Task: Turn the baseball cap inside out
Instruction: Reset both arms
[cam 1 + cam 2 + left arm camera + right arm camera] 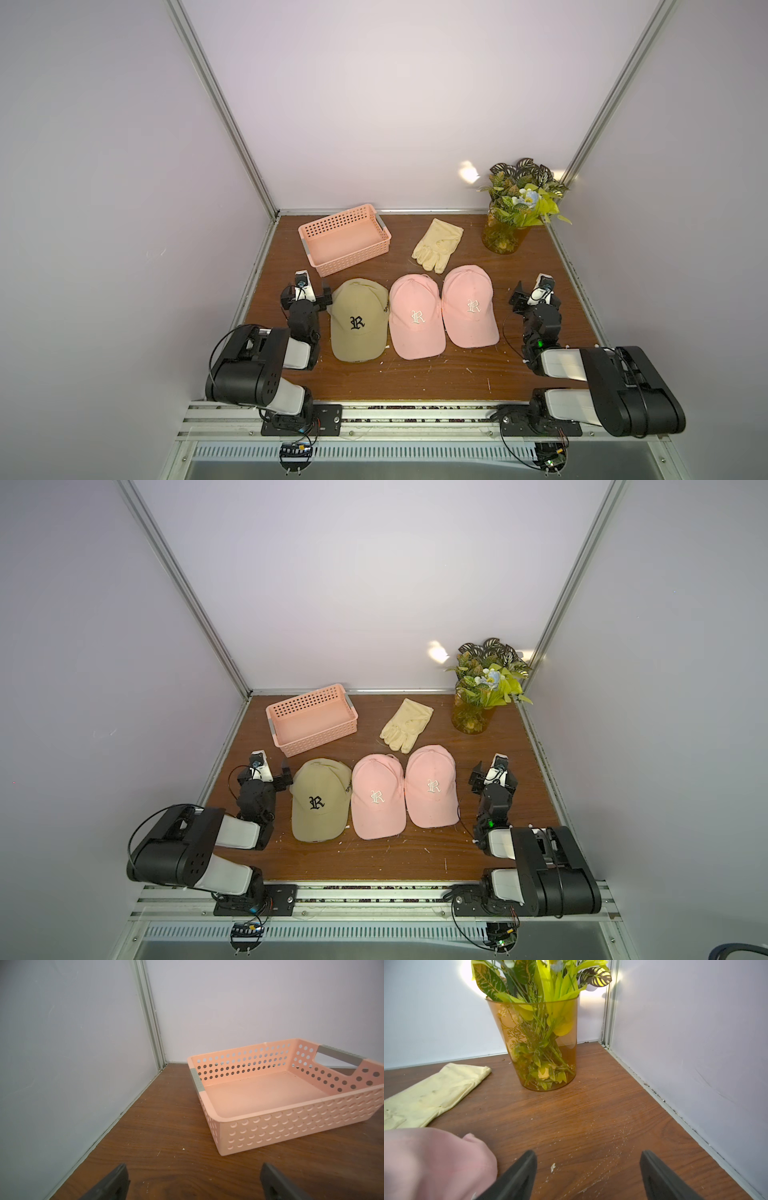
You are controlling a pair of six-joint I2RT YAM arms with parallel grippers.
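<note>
- Three baseball caps lie side by side on a wooden table [415, 374]: tan cap [359, 320], middle pink cap [415, 318], end pink cap [469, 307].
- Left gripper [306, 293], just beside the tan cap, jaws spread wide, holding nothing.
- Right gripper [536, 293], near the end pink cap, jaws wide apart, empty.
</note>
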